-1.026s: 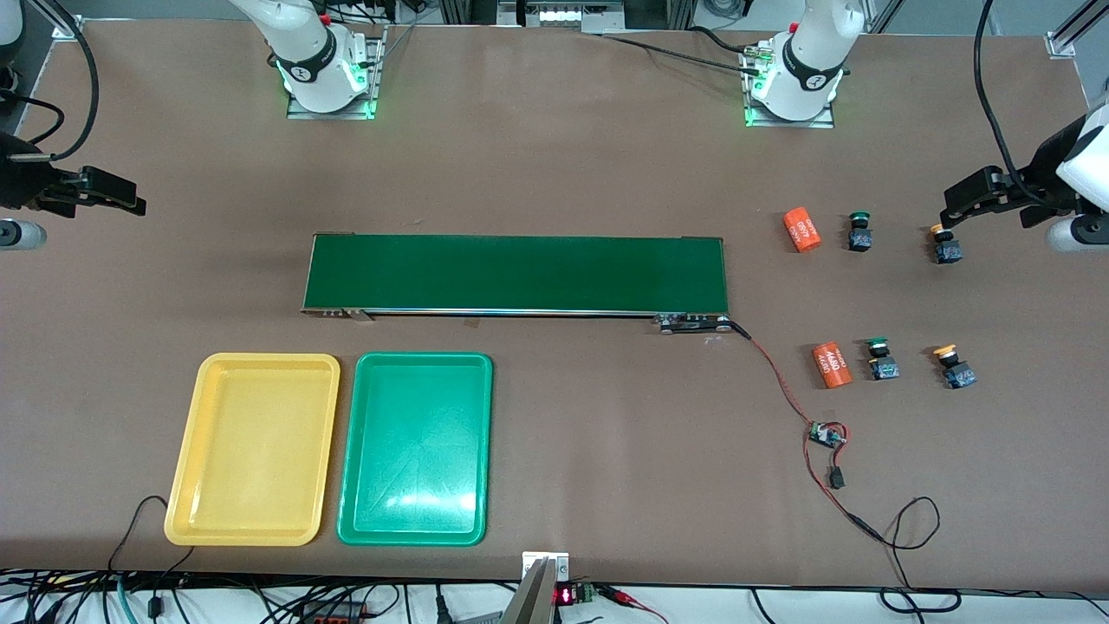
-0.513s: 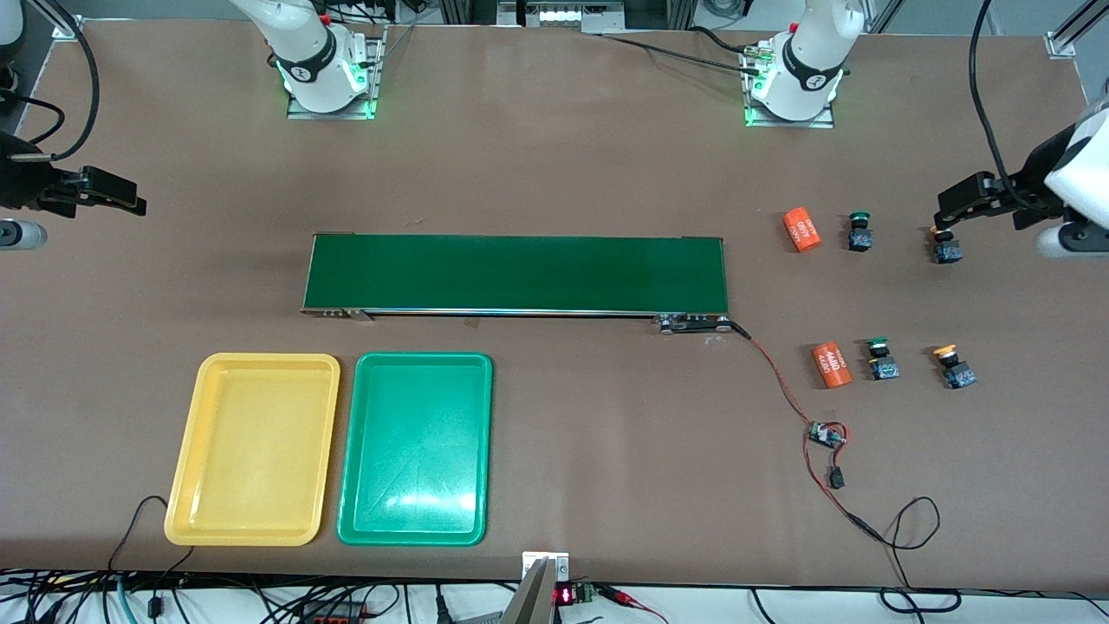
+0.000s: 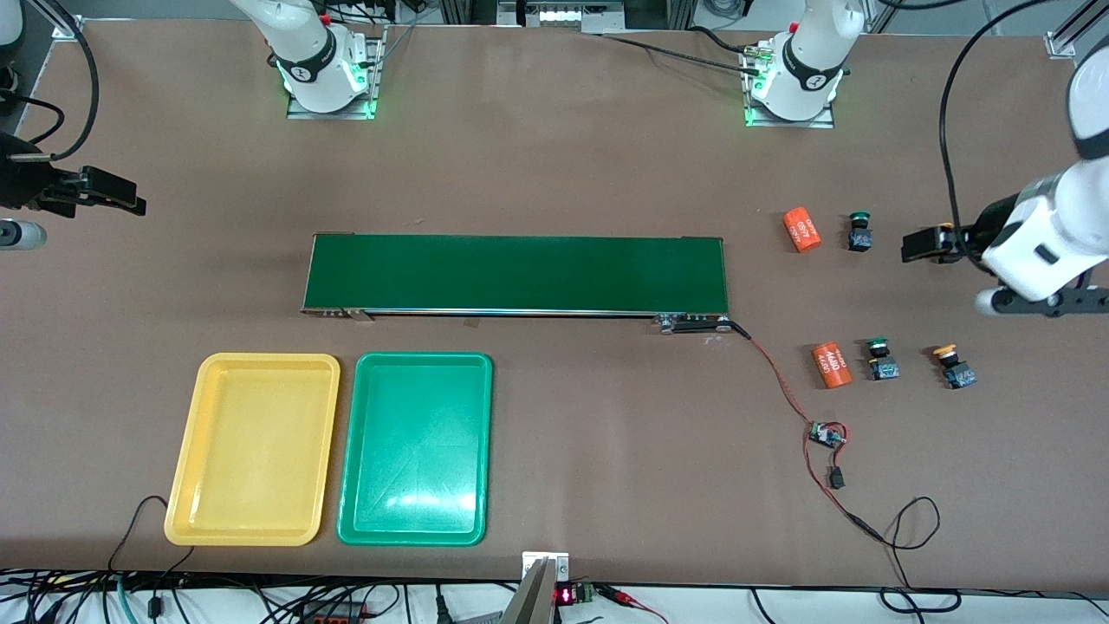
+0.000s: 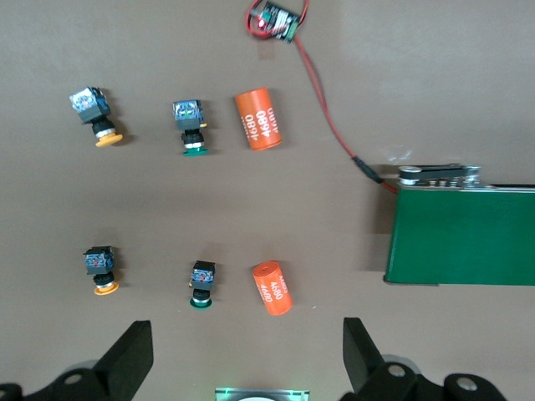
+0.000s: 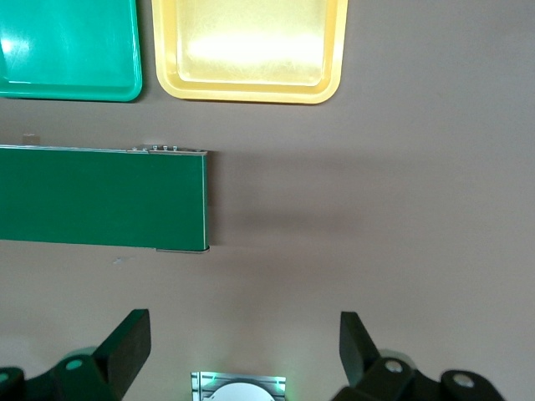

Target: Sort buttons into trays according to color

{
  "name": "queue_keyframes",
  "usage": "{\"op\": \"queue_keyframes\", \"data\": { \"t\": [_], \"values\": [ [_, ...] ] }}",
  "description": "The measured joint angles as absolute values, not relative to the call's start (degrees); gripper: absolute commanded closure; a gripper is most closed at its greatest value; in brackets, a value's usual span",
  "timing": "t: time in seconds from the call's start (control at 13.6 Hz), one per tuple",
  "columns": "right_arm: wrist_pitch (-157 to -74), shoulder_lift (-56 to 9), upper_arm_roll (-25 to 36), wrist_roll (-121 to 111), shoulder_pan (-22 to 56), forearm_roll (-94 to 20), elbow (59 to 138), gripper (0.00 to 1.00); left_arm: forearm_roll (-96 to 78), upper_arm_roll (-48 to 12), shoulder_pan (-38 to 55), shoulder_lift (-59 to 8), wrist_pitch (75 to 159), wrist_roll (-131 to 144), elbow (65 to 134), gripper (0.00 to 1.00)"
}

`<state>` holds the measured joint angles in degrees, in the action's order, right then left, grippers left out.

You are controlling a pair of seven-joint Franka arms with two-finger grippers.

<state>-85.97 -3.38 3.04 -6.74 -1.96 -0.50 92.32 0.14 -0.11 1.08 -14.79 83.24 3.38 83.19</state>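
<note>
Tabletop [image 3: 563, 156] of brown matte bears conveyor belt [image 3: 515, 274], cables.

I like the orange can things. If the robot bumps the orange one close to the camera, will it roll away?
Probably. The orange cylinder looks round and lies on its side on the flat table, so a sideways nudge could roll it. It may bump the green-capped button beside it.

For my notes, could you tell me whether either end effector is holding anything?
No: the left end effector and right end effector are both open and empty.
</note>
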Motion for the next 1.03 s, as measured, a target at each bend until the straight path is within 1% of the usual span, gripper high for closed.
{"op": "queue_keyframes", "data": {
  "t": [0.22, 0.37, 0.73, 1.03],
  "values": [
    [-86.51, -3.4, 2.97, -6.74, -1.84, -0.58, 92.41, 0.0, 0.37, -0.1, 0.87, -17.85, 83.67, 3.38, 83.42, 0.0],
    [-86.92, -3.48, 2.87, -6.74, -1.76, -0.62, 92.62, 0.0, 0.37, -0.11, 0.87, -20.68, 85.46, 3.39, 83.76, 0.0],
    [-88.21, -3.87, 2.87, -6.74, -1.76, -0.62, 92.8, 0.0, 0.38, -0.21, 1.05, -30.27, 94.61, 6.19, 84.01, 0.0],
    [-88.59, -4.21, 2.87, -6.74, -1.76, -0.62, 92.82, 0.0, 0.38, -0.29, 1.26, -36.35, 103.46, 8.54, 84.03, 0.0]
  ]
}}
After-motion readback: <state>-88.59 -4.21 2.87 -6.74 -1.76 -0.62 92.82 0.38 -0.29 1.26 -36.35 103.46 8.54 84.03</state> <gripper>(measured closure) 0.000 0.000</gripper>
